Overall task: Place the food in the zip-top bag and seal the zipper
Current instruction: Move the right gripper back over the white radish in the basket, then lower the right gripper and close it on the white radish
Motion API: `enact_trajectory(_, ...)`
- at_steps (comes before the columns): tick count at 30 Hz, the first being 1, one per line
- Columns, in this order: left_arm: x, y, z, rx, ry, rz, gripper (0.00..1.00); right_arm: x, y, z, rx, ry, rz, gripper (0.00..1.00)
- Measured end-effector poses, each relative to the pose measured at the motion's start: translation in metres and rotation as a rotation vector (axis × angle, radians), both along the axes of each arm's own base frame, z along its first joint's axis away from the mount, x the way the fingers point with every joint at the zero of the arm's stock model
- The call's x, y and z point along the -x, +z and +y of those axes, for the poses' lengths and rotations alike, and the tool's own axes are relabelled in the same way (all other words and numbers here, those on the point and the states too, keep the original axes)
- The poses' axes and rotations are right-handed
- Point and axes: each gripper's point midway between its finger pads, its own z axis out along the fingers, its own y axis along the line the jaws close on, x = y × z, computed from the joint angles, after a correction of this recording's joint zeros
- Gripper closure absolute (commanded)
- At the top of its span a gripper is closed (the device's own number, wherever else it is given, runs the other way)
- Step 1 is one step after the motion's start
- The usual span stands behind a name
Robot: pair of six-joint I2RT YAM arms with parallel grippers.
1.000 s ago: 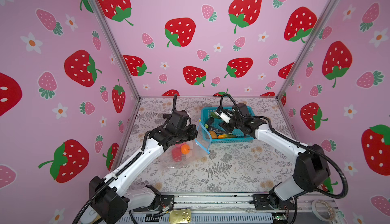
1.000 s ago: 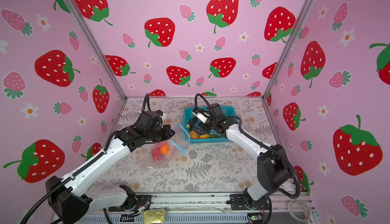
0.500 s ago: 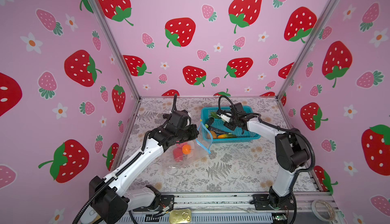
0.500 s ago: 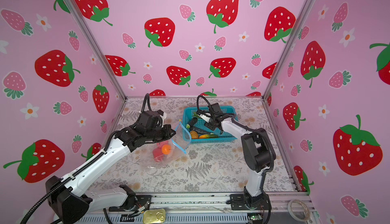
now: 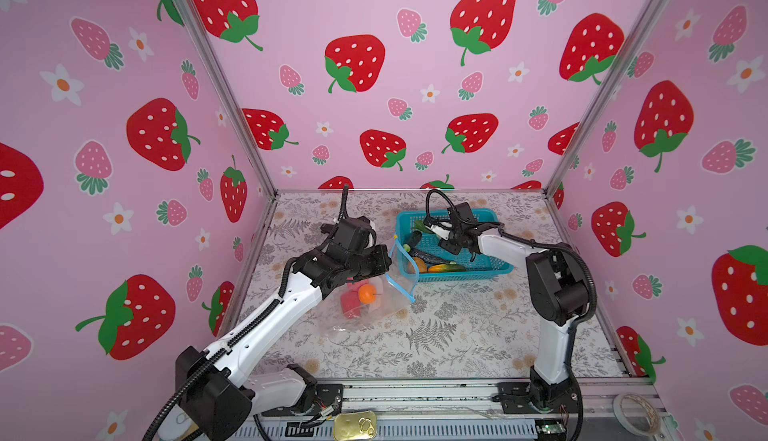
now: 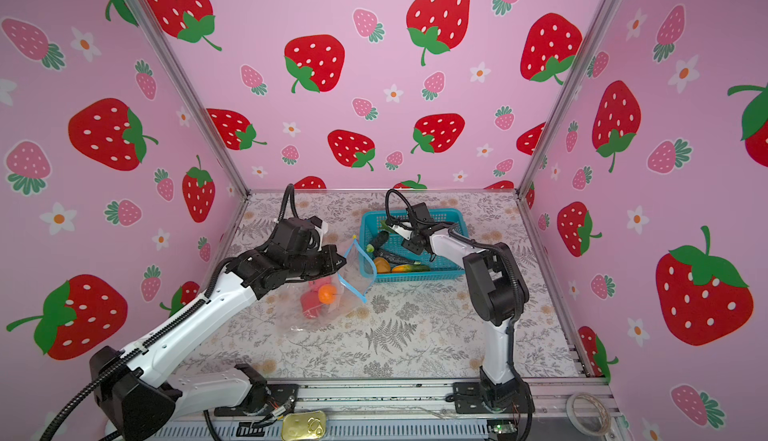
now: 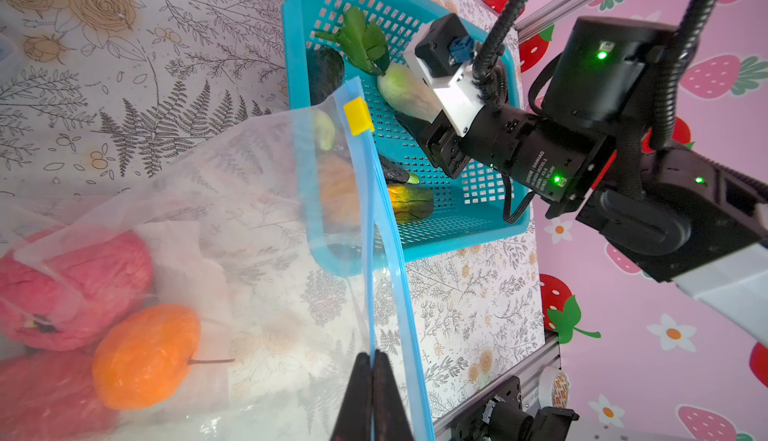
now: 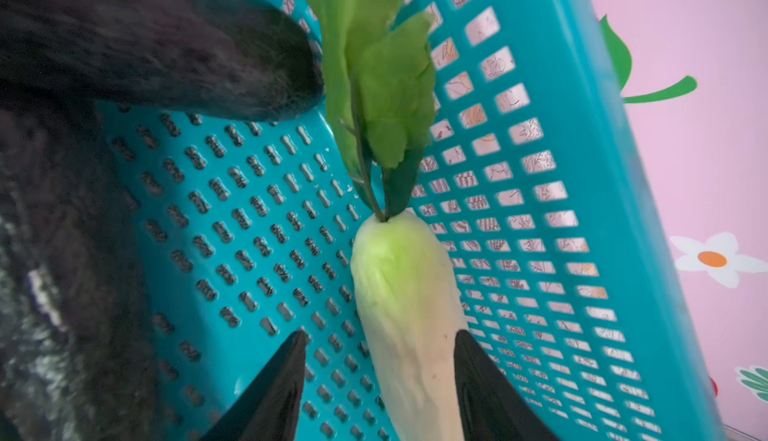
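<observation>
On the left: left gripper (image 7: 374, 356) pressed fully together, pinching the thin light-blue zipper strip (image 7: 370, 218) of the large crinkly transparent zip-top bag (image 7: 257, 194) and holding that edge up off the flower-printed table cover (image 5: 457, 335). Farther along the same strip, a small yellow slider tab (image 7: 358, 115), near a corner of the teal perforated plastic basket (image 7: 291, 44). Mouth of the bag open toward the basket in both top views. Inside the bag, low against the table: a red-pink lumpy toy fruit (image 7: 79, 277), a second red-pink lump (image 7: 41, 393) touching it, and a round orange toy fruit (image 7: 145, 356) with a thin dark stem, resting against both.

On the right: right gripper (image 8: 380, 333) down inside the basket, parted, with the white toy radish (image 8: 407, 293) with green leaves between its two black fingers. One finger (image 8: 478, 368) touching the radish; a gap on the other side, so not clamped. Radish close along the basket's side wall; resting on the floor, not lifted. Just beside the leaves, a dark rough-skinned vegetable (image 8: 187, 56). Also in the basket, nearer the bag: a green-orange oblong piece (image 5: 446, 268) and a round orange-yellow piece (image 5: 417, 265).
</observation>
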Motion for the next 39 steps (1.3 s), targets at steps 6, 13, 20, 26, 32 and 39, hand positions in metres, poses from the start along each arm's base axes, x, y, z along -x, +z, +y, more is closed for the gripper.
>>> enact_trajectory(6,0.001,-0.003,0.000,0.002,0.000,0.006,0.99,-0.011,0.000,0.002,0.002,-0.005,-0.016,0.39)
enact_trajectory(13,0.001,-0.003,-0.001,0.007,-0.001,0.008,0.99,-0.020,-0.015,-0.001,0.012,-0.017,0.003,0.39)
enact_trajectory(20,0.001,-0.004,-0.002,0.016,0.005,0.013,0.99,-0.025,-0.025,0.001,0.016,-0.019,0.017,0.40)
enact_trajectory(26,0.001,-0.004,-0.002,0.016,0.005,0.013,0.99,-0.030,-0.025,0.004,0.010,-0.016,0.016,0.42)
enact_trajectory(32,0.001,-0.004,-0.002,0.016,0.005,0.013,0.99,-0.032,-0.028,0.005,0.008,-0.014,0.021,0.51)
enact_trajectory(39,0.001,-0.004,-0.002,0.016,0.005,0.013,0.99,-0.033,-0.027,0.006,0.004,-0.017,0.020,0.56)
